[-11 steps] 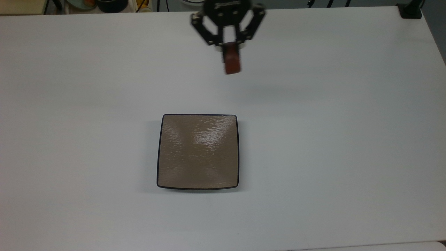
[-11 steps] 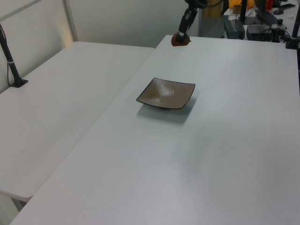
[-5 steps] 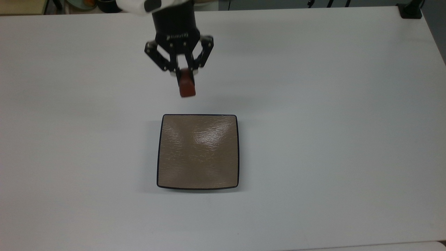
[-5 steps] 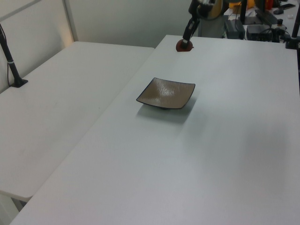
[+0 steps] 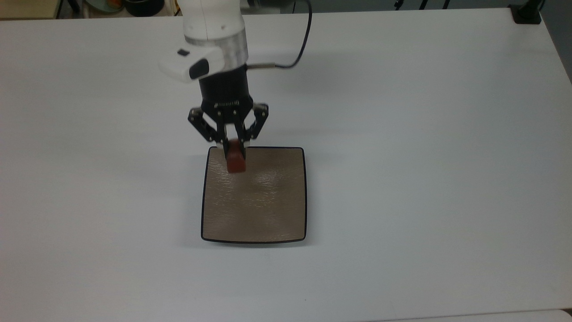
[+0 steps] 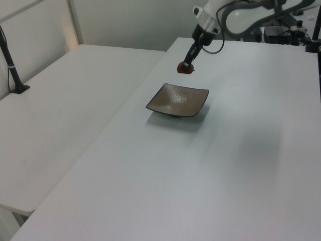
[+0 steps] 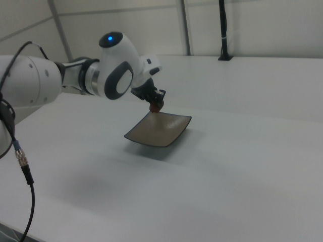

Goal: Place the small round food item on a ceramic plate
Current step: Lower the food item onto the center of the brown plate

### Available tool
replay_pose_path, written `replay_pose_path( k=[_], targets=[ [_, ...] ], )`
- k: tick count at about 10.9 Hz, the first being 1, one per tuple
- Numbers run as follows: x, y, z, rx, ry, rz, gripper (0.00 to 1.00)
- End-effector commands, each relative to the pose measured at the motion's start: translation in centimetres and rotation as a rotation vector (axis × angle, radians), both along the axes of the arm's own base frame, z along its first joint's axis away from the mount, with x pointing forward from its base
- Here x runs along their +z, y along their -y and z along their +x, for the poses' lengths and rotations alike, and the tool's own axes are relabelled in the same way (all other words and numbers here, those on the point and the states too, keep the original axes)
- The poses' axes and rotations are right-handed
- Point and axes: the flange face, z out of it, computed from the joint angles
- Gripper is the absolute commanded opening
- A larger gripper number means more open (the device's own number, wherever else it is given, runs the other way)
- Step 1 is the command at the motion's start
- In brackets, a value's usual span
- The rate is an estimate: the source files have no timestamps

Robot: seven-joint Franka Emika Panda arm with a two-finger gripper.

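Since the earlier frames the gripper [image 5: 234, 150] has been travelling down the top view, from the far edge of the surface [image 5: 424, 156] to the near side of the ceramic plate's far rim, carrying the small round food item [image 5: 235, 162] with it. Its fingers are closing tightly on the upper part of the reddish-brown lump, which is hanging below the fingertips.

In the top view the food item is overlapping the plate's upper left corner region, just inside the dark rim. The left view is showing it [image 6: 184, 68] hanging clear above the surface and beyond the far edge of the ceramic plate [image 6: 178, 100], with open space between lump and plate, so it is not touching the glaze. In the right view the lump [image 7: 157, 106] is sitting just above the plate's far corner [image 7: 159, 129], held by the gripper [image 7: 156, 103] at the end of the white arm [image 7: 60, 80].

The ceramic plate [image 5: 254, 197] is lying flat near the middle of the white surface, tan-brown and rippled, with nothing resting on it. A black cable [image 5: 304, 36] is looping from the arm's wrist across the top view's upper part
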Motion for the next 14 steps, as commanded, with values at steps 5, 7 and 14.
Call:
replay_pose_path(
  k=[5,7,14],
  targets=[
    [-9.6,-2.6,1.3,0.008,0.099,0.01,0.25],
    [-11.1,-3.4,1.4,0.021,0.085,0.008,0.25],
    [-14.3,-4.1,1.4,0.037,0.041,-0.006,0.35]
  ],
)
